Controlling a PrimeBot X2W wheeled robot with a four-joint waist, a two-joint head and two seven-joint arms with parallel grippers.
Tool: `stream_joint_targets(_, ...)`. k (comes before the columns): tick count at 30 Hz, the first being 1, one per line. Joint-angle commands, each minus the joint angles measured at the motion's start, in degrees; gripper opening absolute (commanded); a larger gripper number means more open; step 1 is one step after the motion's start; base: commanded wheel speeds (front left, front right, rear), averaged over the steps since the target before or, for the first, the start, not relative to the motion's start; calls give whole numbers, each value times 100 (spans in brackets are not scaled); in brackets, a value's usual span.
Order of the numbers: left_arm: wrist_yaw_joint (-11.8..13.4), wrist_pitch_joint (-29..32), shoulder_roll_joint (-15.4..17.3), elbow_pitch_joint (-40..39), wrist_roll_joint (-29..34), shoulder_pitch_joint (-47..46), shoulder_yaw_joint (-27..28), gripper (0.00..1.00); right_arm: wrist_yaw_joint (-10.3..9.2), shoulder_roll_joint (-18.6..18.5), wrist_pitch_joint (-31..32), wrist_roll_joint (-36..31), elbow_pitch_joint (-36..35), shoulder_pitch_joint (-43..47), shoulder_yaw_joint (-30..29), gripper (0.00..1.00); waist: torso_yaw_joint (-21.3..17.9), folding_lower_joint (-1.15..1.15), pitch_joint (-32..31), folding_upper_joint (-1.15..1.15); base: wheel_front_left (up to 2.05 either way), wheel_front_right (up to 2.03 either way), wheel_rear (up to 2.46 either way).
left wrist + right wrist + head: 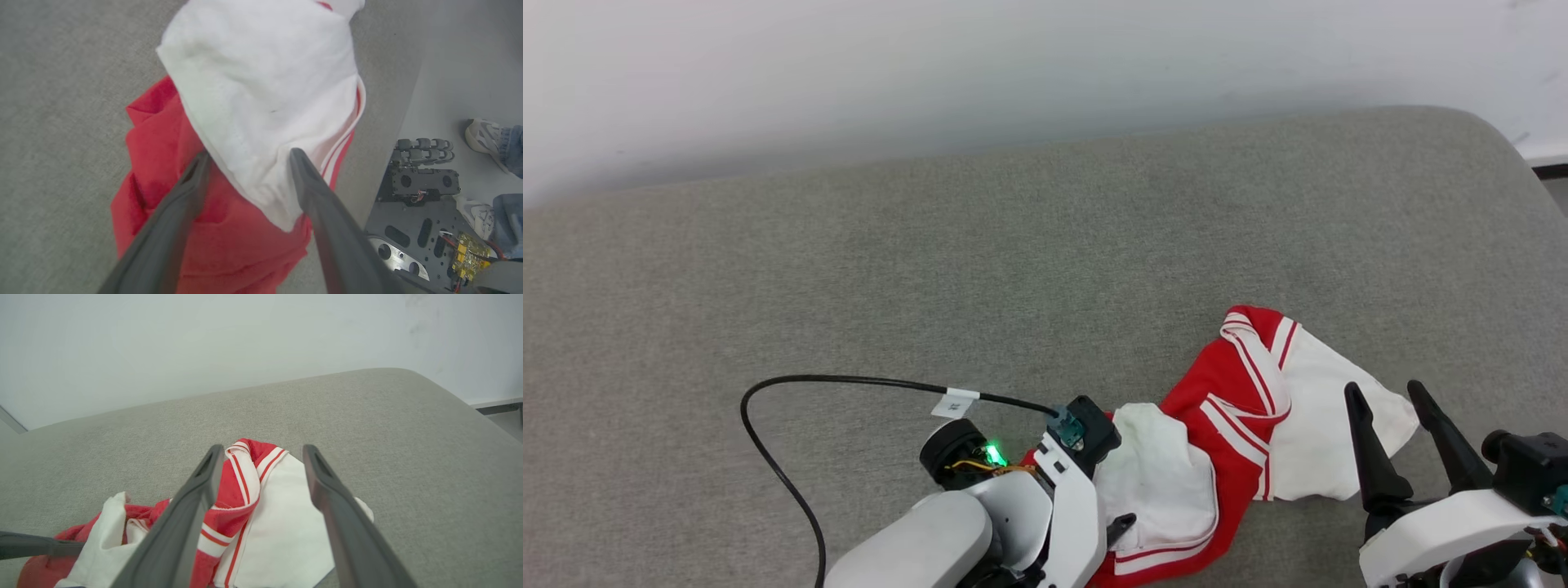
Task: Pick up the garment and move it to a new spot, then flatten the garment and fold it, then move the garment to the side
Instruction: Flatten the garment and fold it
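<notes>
We find the garment (1233, 408) lying in a crumpled heap on the grey bench (1013, 245), low and right of centre in the head view, with its lower folds running down to the bottom edge of that frame. Red body cloth, striped trim and two white sleeves are bunched and twisted over one another. No lettering or number shows.

The left claw (250, 155) stands spread wide in its wrist view. Its two dark fingers straddle a white sleeve (265, 90) that lies over the red cloth, and nothing is pinched between them. The right claw (1384, 390), at the lower right of the head view, is likewise wide apart and grips nothing. In its own wrist view (263, 449) the fingers point over the other white sleeve and the striped trim, but they do not touch the cloth.

Neither claw holds the shirt, so we judge the task to be at an early stage. The pictures do not tell us whether this heap already sits at its new spot. The flattening is clearly not done, since the cloth is wrinkled and doubled on itself. Folding and the final move to the side are also left. Most of the bench toward the top of the head view lies bare.
</notes>
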Motion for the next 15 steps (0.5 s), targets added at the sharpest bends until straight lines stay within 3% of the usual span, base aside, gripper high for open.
stream_joint_targets(1, -13, 75, 50, 33, -47, -56, -27, 100, -2, 9, -36, 76, 32, -71, 7, 100, -99, 0, 114, 0, 0, 0, 0)
stream_joint_targets(3, -31, 259, 97, 82, -142, -86, -112, 100, -2, 9, -89, 95, 70, -95, 16, 100, -148, 0, 181, 0, 0, 0, 0)
stream_joint_targets(4, -38, 324, 124, 96, -182, -107, -148, 76, -2, 9, -104, 103, 101, -107, 14, 100, -166, 0, 210, 0, 0, 0, 0)
stream_joint_targets(5, -41, 364, 136, 102, -217, -120, -189, 45, -2, 9, -127, 124, 122, -129, 21, 100, -179, 0, 233, 0, 0, 0, 0)
stream_joint_targets(7, -51, 366, 159, 88, -257, -126, -247, 0, -2, 9, -164, 148, 175, -155, 14, 100, -194, 0, 260, 0, 0, 0, 0)
stream_joint_targets(15, -6, -129, 265, -82, -213, -270, -170, 0, -2, 9, -229, 195, 323, -183, -58, 100, -65, 0, 181, 0, 0, 0, 0)
